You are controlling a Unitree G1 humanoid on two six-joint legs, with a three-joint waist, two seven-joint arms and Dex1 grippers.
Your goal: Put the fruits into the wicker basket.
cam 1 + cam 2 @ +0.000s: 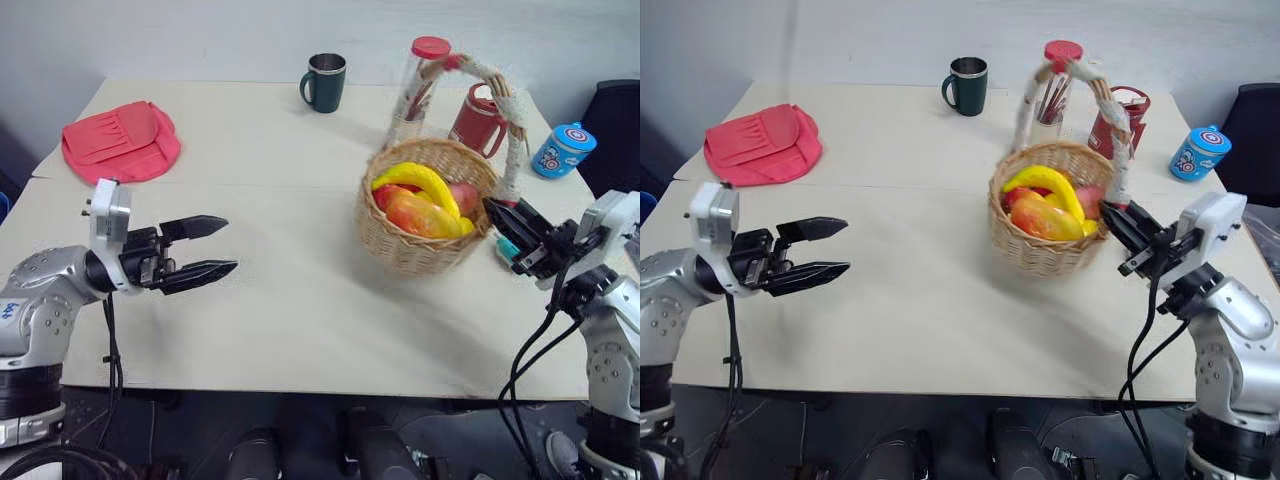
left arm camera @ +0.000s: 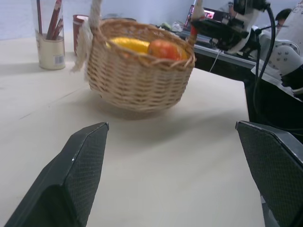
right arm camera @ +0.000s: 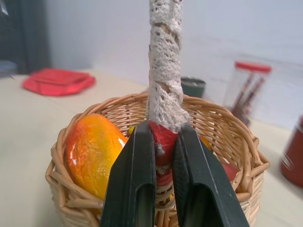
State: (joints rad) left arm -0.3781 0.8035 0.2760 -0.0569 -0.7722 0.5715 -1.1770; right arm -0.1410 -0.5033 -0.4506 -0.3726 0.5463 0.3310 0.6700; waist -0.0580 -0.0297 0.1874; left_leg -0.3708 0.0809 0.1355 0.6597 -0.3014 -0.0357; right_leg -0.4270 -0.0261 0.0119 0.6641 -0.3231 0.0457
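Several fruits in one basket, right gripper clamped on the handle.

One banana, one mango and other fruit lie together inside the single wicker basket, which hangs just over the table. The right gripper has its two fingers closed on the red base of the basket's handle. The left gripper hangs over bare table, well apart from the basket, fingers spread wide and holding nothing. Behind the basket stand one dark green mug, one red mug, one red-lidded jar and one blue cup; one red cloth lies far left.
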